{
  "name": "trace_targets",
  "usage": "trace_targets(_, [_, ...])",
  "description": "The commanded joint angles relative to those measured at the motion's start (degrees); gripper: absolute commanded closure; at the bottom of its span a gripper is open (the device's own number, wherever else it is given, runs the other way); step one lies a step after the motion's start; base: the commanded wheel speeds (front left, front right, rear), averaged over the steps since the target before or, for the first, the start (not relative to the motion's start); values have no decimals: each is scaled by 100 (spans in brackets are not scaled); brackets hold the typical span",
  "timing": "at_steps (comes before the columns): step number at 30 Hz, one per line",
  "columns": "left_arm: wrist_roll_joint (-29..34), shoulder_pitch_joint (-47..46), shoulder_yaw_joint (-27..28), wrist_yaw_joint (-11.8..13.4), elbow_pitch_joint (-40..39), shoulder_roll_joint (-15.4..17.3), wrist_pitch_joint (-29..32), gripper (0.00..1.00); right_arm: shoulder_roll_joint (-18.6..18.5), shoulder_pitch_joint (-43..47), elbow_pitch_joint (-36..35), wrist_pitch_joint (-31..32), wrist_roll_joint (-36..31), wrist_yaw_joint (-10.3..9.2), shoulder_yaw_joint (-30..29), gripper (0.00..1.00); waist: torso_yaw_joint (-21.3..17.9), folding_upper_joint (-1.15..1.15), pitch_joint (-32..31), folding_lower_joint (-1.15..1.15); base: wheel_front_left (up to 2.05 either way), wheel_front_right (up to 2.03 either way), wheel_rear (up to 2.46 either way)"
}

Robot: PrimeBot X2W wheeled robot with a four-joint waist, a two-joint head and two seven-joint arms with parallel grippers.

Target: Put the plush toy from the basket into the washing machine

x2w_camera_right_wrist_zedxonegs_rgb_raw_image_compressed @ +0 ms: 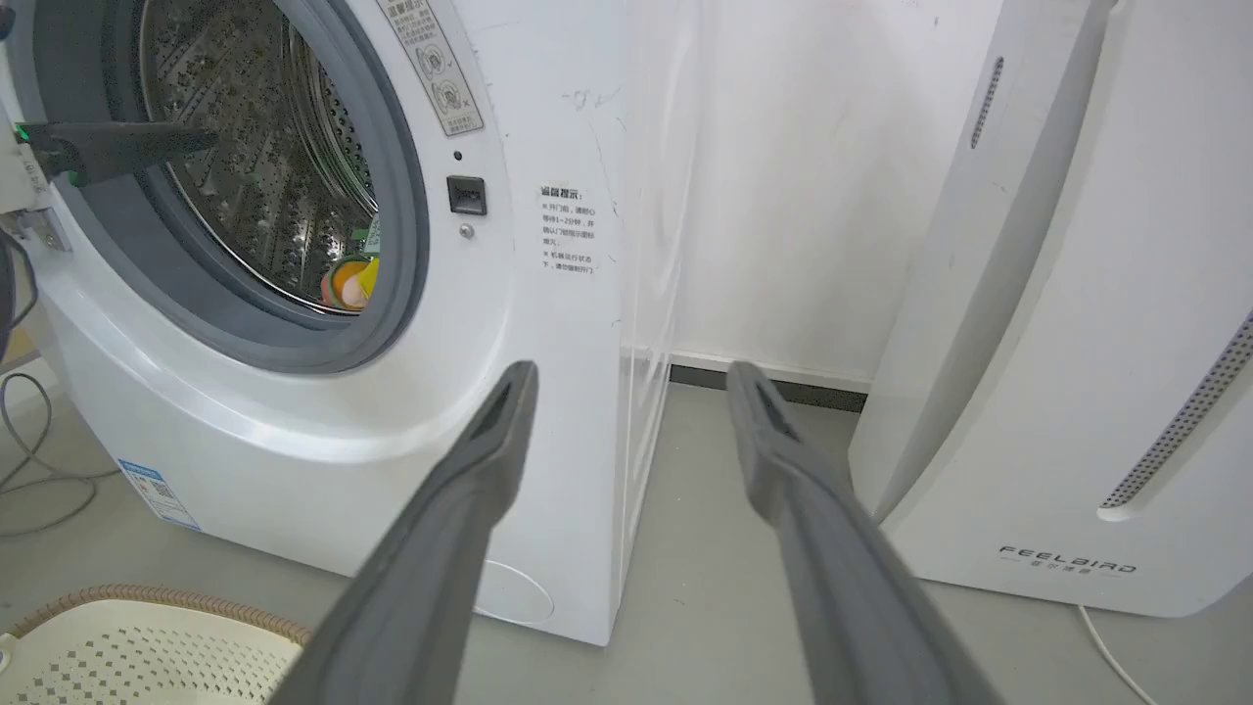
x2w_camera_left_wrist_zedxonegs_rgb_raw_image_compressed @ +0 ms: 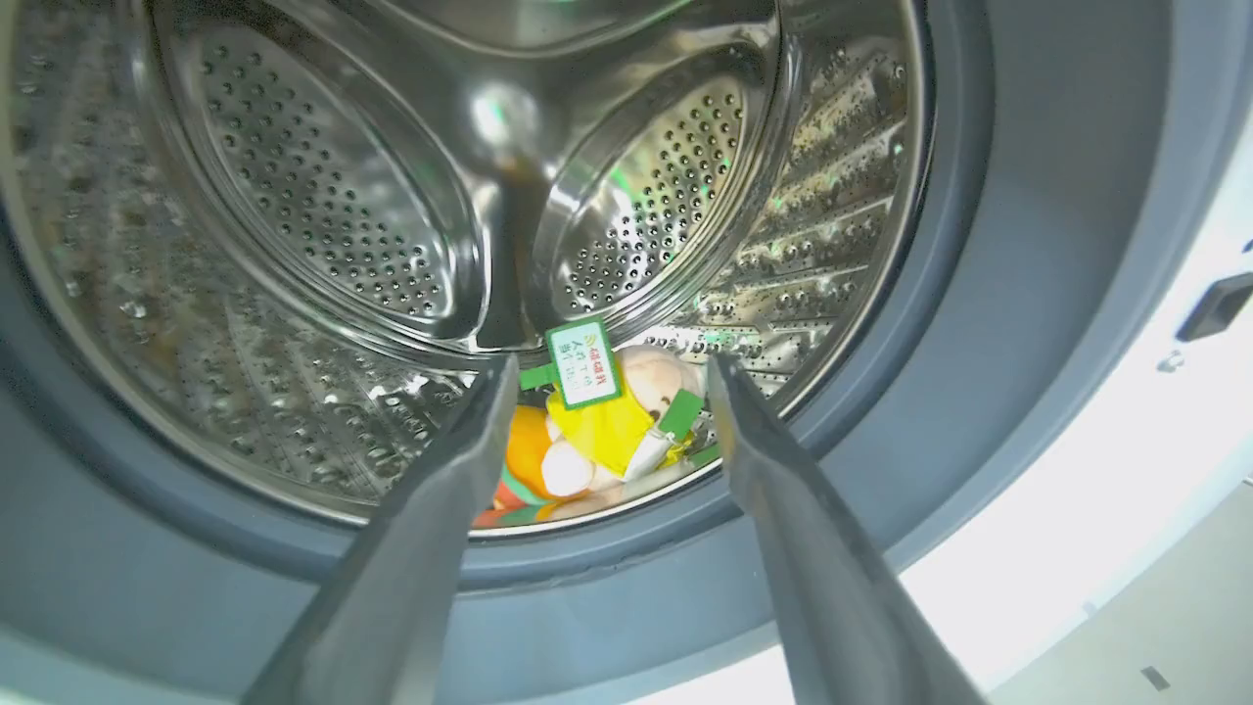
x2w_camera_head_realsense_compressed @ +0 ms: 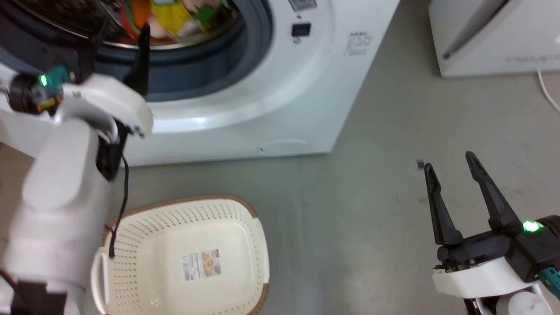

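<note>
The plush toy (x2w_camera_left_wrist_zedxonegs_rgb_raw_image_compressed: 607, 431) lies on the floor of the steel drum (x2w_camera_left_wrist_zedxonegs_rgb_raw_image_compressed: 323, 196) of the washing machine (x2w_camera_head_realsense_compressed: 306, 87), just behind the grey gasket, with its green-white tag sticking up. It also shows in the head view as the plush toy (x2w_camera_head_realsense_compressed: 175, 17) and in the right wrist view as the plush toy (x2w_camera_right_wrist_zedxonegs_rgb_raw_image_compressed: 350, 282). My left gripper (x2w_camera_left_wrist_zedxonegs_rgb_raw_image_compressed: 612, 364) is open at the port, its fingers pointing at the toy and holding nothing. The basket (x2w_camera_head_realsense_compressed: 256, 245) stands on the floor below with only its label inside. My right gripper (x2w_camera_head_realsense_compressed: 450, 168) is open over the floor at the lower right.
A white Feelbird appliance (x2w_camera_right_wrist_zedxonegs_rgb_raw_image_compressed: 1077, 392) stands right of the washing machine, with a strip of grey floor (x2w_camera_head_realsense_compressed: 372, 197) between them. A white cable (x2w_camera_head_realsense_compressed: 549, 94) runs from it. The left forearm (x2w_camera_head_realsense_compressed: 57, 197) hangs over the basket's left side.
</note>
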Motion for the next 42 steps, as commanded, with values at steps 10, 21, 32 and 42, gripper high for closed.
trace_targets(10, [-117,2352,479,533,-1917,-8,-30,0,-6,169,-86,-26,-48,-5,46,0,523,0,-1254,0,0,0,0])
trace_targets(21, [-187,4428,688,956,-3413,-107,-30,0,10,609,6,-26,14,-5,-166,0,637,0,-1882,0,0,0,0])
trace_targets(32, [174,5810,612,1062,-3905,-482,-30,0,17,1116,714,-26,111,-5,-185,0,608,0,-2301,0,0,0,0])
trace_targets(42, [309,6204,725,1052,-4072,-760,15,100,0,1121,776,12,150,0,-195,100,611,0,-2386,0,0,0,0])
